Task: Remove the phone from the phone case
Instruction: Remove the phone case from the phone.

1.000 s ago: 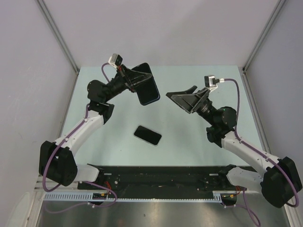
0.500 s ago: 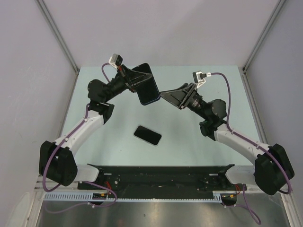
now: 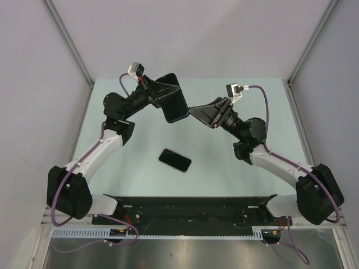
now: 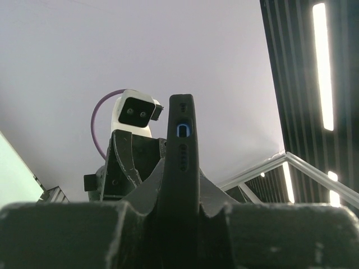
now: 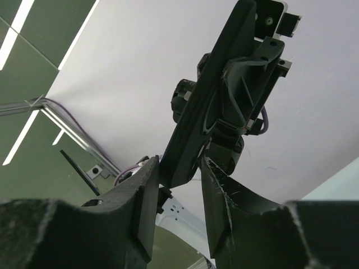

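My left gripper (image 3: 161, 96) is shut on a dark phone case (image 3: 176, 101) with a blue rim and holds it high above the table. The left wrist view shows the case edge-on (image 4: 182, 134) between my fingers (image 4: 180, 193). My right gripper (image 3: 192, 111) is open, with its tips at the case's lower right edge. In the right wrist view the end of the case (image 5: 210, 101) dips between the two spread fingers (image 5: 176, 188), apart from both pads. I cannot tell whether a phone sits inside the case. A flat black phone (image 3: 175, 160) lies on the table below.
The pale green table (image 3: 123, 168) is bounded by grey walls left and right. A black rail (image 3: 190, 208) runs along the near edge between the arm bases.
My right gripper has swung left toward the held case, until its open tips reach the case's edge. The left arm shifted only slightly. The phone on the table has not moved.
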Tool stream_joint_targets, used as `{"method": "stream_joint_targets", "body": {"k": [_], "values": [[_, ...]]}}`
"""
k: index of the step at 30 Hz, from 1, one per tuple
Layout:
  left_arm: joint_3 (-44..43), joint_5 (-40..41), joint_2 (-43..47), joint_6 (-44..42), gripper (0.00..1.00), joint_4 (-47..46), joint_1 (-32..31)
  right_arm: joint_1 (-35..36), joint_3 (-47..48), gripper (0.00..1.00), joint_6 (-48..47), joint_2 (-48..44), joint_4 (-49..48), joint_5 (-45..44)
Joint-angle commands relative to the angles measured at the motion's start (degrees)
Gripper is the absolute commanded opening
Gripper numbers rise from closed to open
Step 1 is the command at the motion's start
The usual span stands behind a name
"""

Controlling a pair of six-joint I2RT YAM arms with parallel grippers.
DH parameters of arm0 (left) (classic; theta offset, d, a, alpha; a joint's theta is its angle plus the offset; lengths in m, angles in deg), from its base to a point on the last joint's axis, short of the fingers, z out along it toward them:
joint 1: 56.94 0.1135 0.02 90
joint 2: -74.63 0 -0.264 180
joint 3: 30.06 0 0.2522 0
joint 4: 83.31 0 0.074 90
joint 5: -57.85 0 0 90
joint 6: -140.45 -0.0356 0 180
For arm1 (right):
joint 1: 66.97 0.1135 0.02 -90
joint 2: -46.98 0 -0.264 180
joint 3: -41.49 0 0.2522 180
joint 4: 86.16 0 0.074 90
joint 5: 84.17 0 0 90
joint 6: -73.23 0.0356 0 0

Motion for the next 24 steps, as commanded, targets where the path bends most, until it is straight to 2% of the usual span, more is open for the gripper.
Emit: {"method": "stream_joint_targets", "body": {"k": [1,8,10,11,13,18,24], "values": [[-3.8,1.9,0.3,-0.7,0.0,-3.2,0.0,1.1,2.1,0.38,1.8,1.5,-4.6,2.8],[-3.4,2.2,0.2,-0.5,0.0,-3.4,0.0,1.5,2.1,0.29,-1.1,0.2,0.1,2.4],[-3.4,2.2,0.2,-0.6,0.0,-3.4,0.0,1.7,2.2,0.27,-2.7,-1.5,6.4,0.9],[-3.5,2.3,0.3,-0.9,0.0,-3.2,0.0,1.7,2.1,0.21,-4.9,-2.1,9.4,0.1],[-3.7,2.6,1.0,-2.2,0.0,-1.8,0.0,1.8,3.9,0.16,-7.7,-3.9,21.5,-2.2],[-4.6,3.5,2.9,-6.8,0.0,3.2,0.0,3.6,8.1,0.15,-16.9,-5.1,44.2,-9.3],[-4.9,3.8,4.3,-8.1,0.0,4.5,0.0,8.0,14.7,0.15,-27.3,-3.3,61.7,-22.0]]}}
